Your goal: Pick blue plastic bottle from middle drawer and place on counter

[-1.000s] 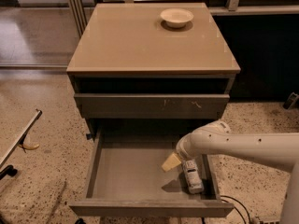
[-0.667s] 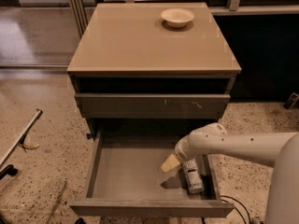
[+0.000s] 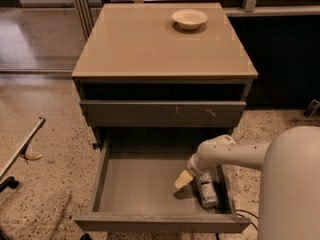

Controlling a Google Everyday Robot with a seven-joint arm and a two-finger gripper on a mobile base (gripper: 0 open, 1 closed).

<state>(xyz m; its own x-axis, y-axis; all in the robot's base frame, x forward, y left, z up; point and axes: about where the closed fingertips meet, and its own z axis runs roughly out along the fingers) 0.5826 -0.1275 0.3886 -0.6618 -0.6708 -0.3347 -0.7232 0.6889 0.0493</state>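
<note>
The gripper [image 3: 185, 178] is being held low inside the open drawer [image 3: 135, 184], near its right wall; whether it is open or closed cannot be told. The bottle [image 3: 206, 193] is being shown lying on the drawer's floor at the front right, just beside the gripper. The arm [image 3: 235, 154] is being reached in from the drawer's right. On the counter [image 3: 150, 44] above the drawer, a bowl [image 3: 189, 18] is resting. By this judgement, grasping, lifting and placing are being left undone.
</note>
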